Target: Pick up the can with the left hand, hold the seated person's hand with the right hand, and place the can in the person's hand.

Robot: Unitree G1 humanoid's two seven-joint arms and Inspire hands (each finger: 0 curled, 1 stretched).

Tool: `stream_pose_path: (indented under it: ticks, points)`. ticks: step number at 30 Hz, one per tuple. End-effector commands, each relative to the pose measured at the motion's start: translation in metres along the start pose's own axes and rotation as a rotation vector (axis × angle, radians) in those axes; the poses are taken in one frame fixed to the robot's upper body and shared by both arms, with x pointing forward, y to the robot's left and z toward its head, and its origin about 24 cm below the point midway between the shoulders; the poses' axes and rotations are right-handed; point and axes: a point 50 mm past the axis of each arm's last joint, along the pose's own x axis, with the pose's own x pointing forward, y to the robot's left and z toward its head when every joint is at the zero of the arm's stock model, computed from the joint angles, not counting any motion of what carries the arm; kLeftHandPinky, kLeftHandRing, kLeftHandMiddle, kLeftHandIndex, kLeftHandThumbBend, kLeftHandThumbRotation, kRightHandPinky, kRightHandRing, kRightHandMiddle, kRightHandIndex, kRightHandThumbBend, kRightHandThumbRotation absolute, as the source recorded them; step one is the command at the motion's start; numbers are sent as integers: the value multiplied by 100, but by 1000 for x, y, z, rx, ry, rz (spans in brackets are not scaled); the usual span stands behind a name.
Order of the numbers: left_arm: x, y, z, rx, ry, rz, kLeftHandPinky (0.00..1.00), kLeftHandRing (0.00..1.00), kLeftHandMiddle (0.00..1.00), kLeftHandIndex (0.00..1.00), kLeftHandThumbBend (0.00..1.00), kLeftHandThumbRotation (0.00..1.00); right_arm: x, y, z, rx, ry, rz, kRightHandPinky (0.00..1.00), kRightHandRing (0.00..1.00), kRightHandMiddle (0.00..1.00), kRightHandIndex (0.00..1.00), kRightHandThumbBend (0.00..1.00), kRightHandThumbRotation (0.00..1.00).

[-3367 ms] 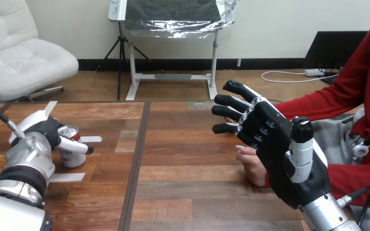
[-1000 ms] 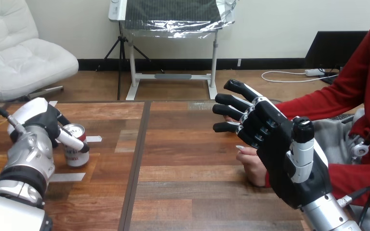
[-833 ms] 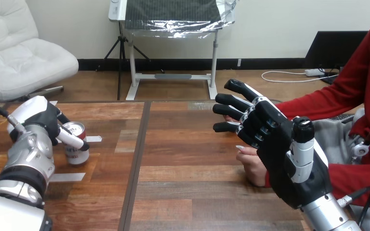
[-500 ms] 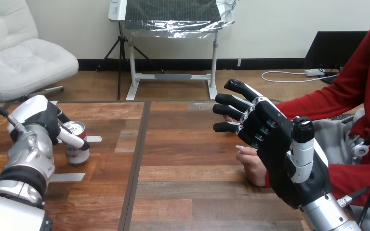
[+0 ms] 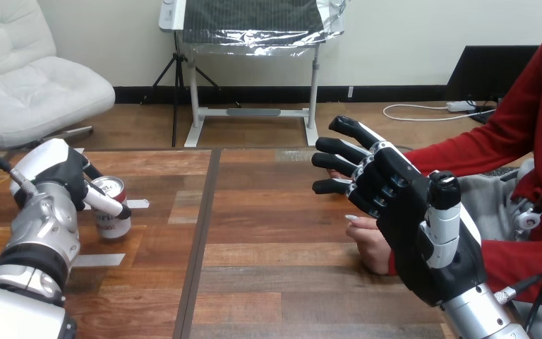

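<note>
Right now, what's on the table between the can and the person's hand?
Head view: a white tape strip beside the can, then bare table with a seam.

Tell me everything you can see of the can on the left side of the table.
The can is a small metal drink can: silver top, red and white side. It is upright over the left part of the table. The left hand is curled round it, thumb across its front. Whether its base rests on the wood cannot be told.
</note>
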Motion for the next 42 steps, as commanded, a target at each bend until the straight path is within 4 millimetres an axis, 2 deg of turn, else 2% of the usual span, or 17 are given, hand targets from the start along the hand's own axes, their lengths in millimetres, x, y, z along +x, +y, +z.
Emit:
stream_pose_path:
  ticks: [1,9,17,29,42]
  points:
    - [2,21,17,-50,-70,81,36,45,51,49,71,0,12,1,20,-35,-110,18,71,82,83,88,96,100]
    - [1,27,23,-67,-94,87,36,45,51,50,72,0,14,-3,18,-83,-96,8,71,82,83,88,94,100]
    - [1,32,30,-99,-122,89,34,42,49,49,74,0,17,-12,15,-170,-74,0,76,83,83,87,91,100]
    - [-4,42,41,-176,-190,87,29,35,43,47,75,0,28,-37,11,-322,-35,-10,79,85,85,86,91,100]
    - [-18,55,52,-188,-279,85,28,34,42,45,77,0,36,-66,15,-602,27,-18,80,85,86,86,90,100]
